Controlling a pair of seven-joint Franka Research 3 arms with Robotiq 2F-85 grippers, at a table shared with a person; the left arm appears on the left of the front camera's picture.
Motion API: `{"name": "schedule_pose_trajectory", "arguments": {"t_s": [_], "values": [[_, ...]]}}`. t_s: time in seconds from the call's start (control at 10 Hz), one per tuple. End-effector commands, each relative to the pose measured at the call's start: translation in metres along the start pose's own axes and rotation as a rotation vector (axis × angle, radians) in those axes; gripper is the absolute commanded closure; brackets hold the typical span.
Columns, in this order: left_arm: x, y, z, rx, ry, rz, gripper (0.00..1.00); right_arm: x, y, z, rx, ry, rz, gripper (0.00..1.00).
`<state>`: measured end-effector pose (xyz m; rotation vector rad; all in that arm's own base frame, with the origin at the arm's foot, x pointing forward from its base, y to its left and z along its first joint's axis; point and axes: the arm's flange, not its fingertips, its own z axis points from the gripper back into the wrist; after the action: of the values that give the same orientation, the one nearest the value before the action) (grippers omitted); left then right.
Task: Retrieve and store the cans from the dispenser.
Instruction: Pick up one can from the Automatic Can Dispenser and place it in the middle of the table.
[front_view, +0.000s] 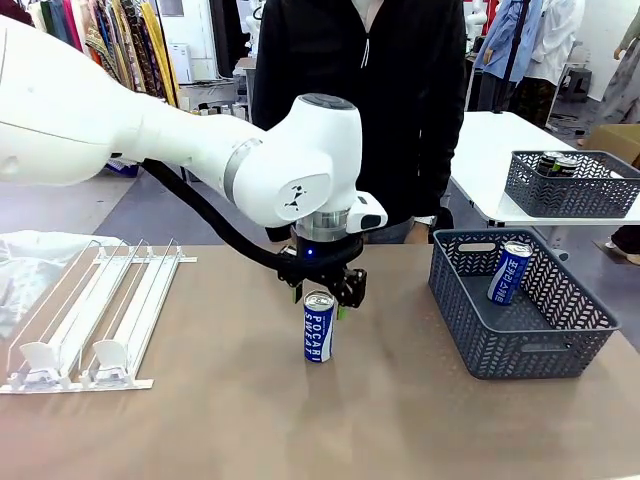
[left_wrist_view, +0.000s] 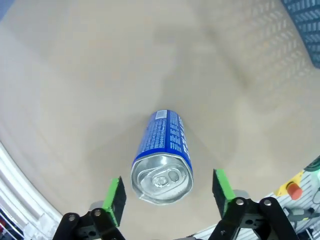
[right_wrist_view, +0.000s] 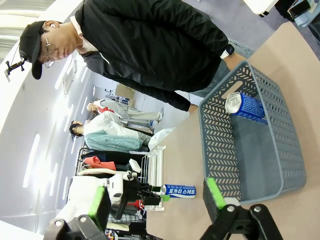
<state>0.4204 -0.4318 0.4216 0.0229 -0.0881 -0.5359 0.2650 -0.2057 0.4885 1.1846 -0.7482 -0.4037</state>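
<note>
Your left gripper (front_view: 321, 296) fingers stand open astride the upright Pocari Sweat can (front_view: 318, 327) on the counter (front_view: 250, 420); lifting off-centre could tip it.

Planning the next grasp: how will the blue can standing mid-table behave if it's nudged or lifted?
The blue can is tall and narrow and stands upright, so a sideways nudge would probably tip it, and once down it would likely roll. Its smooth metal wall may be slippery. The left end effector straddles its top with pads apart, not gripping.
</note>
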Motion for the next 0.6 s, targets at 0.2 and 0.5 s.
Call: {"name": "schedule_pose_trajectory", "arguments": {"t_s": [0.2, 0.5], "values": [[-0.038, 0.047, 0.071, -0.073, -0.069, 0.054, 0.0, 0.004, 0.001, -0.003, 0.025, -0.018, 0.025, 0.0], [-0.109, 0.161, 0.143, -0.244, -0.001, 0.094, 0.0, 0.004, 0.001, -0.003, 0.025, -0.018, 0.025, 0.0]]}}
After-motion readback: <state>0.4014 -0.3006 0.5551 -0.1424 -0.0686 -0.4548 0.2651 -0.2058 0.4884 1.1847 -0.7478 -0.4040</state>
